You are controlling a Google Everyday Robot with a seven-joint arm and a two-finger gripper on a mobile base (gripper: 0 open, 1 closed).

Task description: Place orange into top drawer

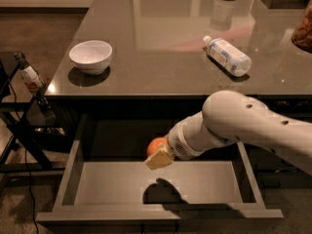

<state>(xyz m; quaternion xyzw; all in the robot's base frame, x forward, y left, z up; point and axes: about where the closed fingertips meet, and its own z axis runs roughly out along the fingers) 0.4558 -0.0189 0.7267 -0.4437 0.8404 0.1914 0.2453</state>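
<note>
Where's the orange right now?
Small round orange is held in the gripper, centre of view, above the floor of the open grey top drawer.

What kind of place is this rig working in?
Probably a kitchen or break room: a glossy counter with a white bowl and a plastic bottle lying on it, and an open drawer beneath. The end effector holds the orange above that drawer.
</note>
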